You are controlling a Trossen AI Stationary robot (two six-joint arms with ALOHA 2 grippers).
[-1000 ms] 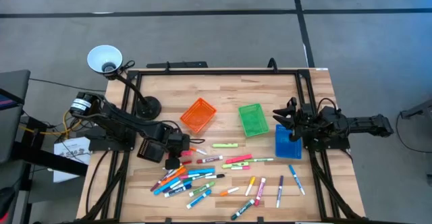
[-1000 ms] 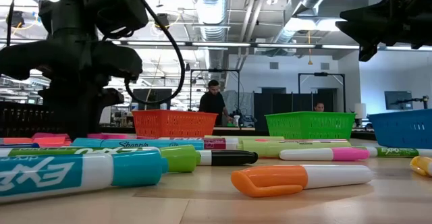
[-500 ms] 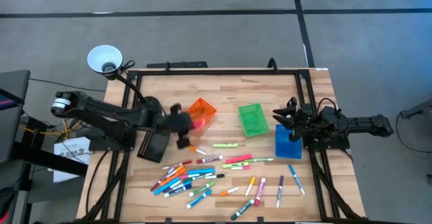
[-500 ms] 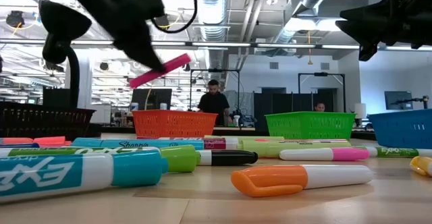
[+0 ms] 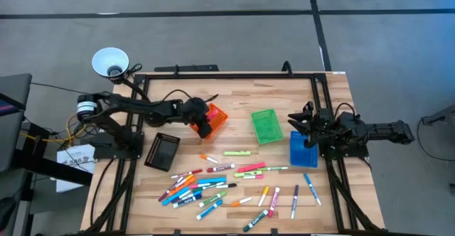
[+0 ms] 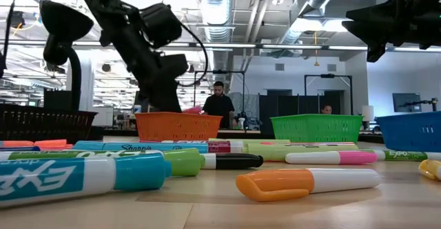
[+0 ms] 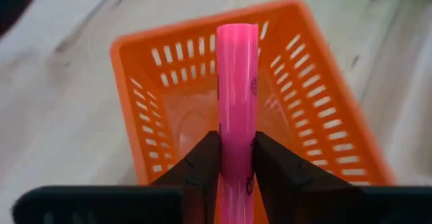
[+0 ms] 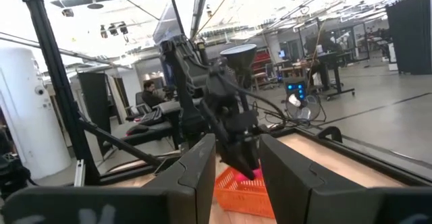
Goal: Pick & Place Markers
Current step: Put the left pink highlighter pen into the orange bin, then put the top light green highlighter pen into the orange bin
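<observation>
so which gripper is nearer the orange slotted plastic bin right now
Left. The left gripper hangs right over the orange slotted plastic bin, holding a pink marker above it. The right gripper sits across the table beside the blue bin.

Surface [image 5: 234,94]: pale butcher-block wood, matt, visible grain. Orange bin [image 7: 317,136]: moulded plastic with slotted walls, slightly glossy. Pink marker [image 7: 237,96]: smooth, glossy plastic barrel. Green bin [image 5: 266,126] and blue bin [image 5: 301,152]: the same perforated plastic. Left gripper [image 7: 236,158]: matt black.
</observation>
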